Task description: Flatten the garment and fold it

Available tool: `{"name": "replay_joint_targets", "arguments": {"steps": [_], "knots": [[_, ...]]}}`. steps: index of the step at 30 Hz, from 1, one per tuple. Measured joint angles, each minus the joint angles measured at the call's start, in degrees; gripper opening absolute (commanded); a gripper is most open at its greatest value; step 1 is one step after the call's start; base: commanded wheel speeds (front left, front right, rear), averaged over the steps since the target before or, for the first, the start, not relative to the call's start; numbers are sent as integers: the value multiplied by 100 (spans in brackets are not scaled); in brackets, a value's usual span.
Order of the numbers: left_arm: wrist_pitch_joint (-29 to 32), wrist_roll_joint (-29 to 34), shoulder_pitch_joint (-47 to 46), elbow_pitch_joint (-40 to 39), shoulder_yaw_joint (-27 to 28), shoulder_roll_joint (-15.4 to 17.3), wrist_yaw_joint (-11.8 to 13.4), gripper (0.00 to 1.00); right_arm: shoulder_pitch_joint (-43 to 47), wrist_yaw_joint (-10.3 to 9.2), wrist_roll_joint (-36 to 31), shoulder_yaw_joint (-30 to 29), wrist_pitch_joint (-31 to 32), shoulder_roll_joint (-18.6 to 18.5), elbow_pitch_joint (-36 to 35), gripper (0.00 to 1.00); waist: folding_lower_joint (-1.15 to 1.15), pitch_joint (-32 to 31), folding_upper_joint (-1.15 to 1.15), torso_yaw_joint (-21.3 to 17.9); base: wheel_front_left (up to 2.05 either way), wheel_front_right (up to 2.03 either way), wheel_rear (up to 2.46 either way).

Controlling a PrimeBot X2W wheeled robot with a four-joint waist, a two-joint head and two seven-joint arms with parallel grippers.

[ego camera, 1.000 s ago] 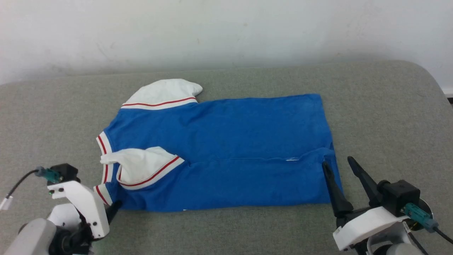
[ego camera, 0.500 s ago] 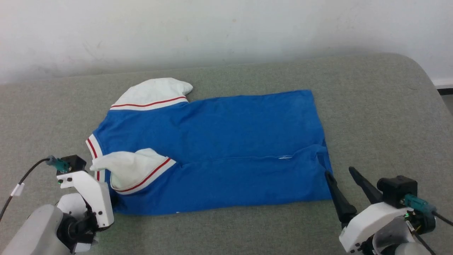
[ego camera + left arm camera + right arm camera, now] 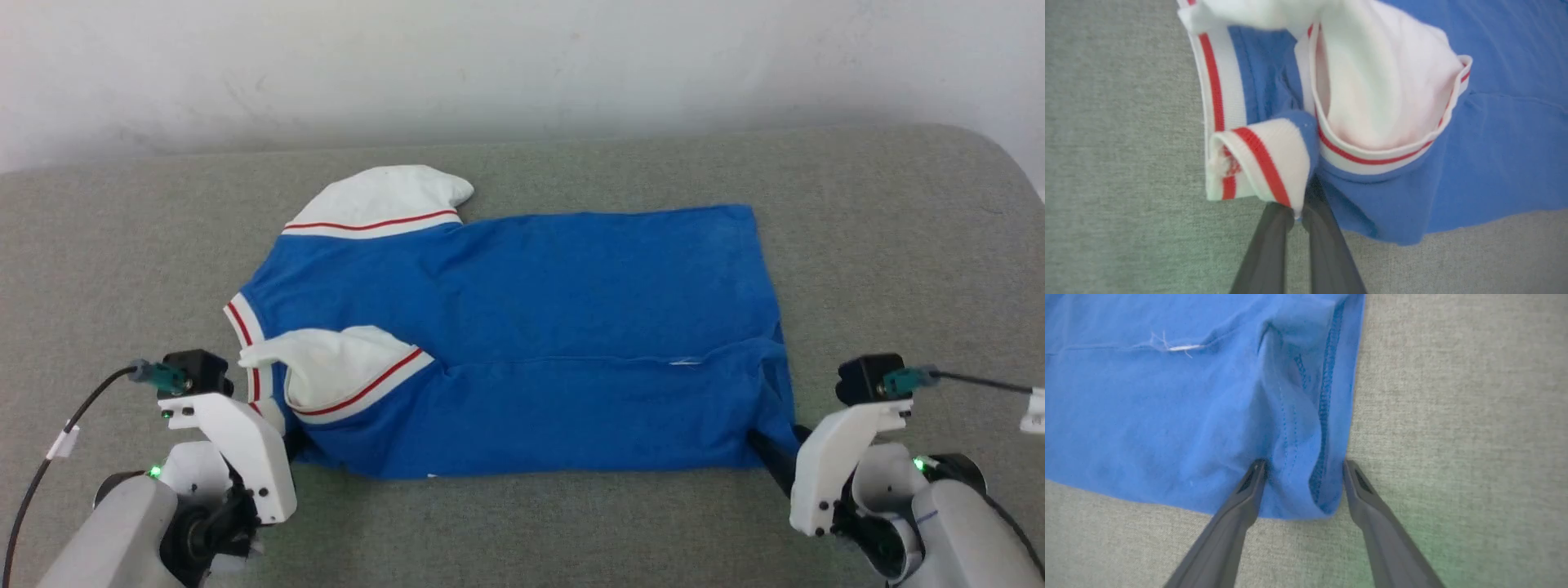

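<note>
Garment [image 3: 571,327] hem [image 3: 1327,416] now lies inside spread right claw [image 3: 1303,464] (left claw [image 3: 1298,204] apparently clenches collar [image 3: 1257,159]).

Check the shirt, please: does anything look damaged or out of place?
Two small things. A loose white thread sticks out of a seam of the garment near its hem, and the striped collar end beside the left claw looks frayed and curls up.
</note>
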Motion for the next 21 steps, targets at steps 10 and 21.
{"name": "replay_joint_targets", "arguments": {"steps": [10, 21], "knots": [[-25, 74, 169, -455, -41, 5, 104, 0, -731, -8, 548, 245, 937, -108, 788, 0, -1, 21, 0, 173, 0, 0, 0], [-308, 125, 939, -1359, 192, 309, 612, 0, -237, -8, 495, 508, 276, -376, -79, 0, -1, -369, 0, 126, 0, 0, 0]]}}
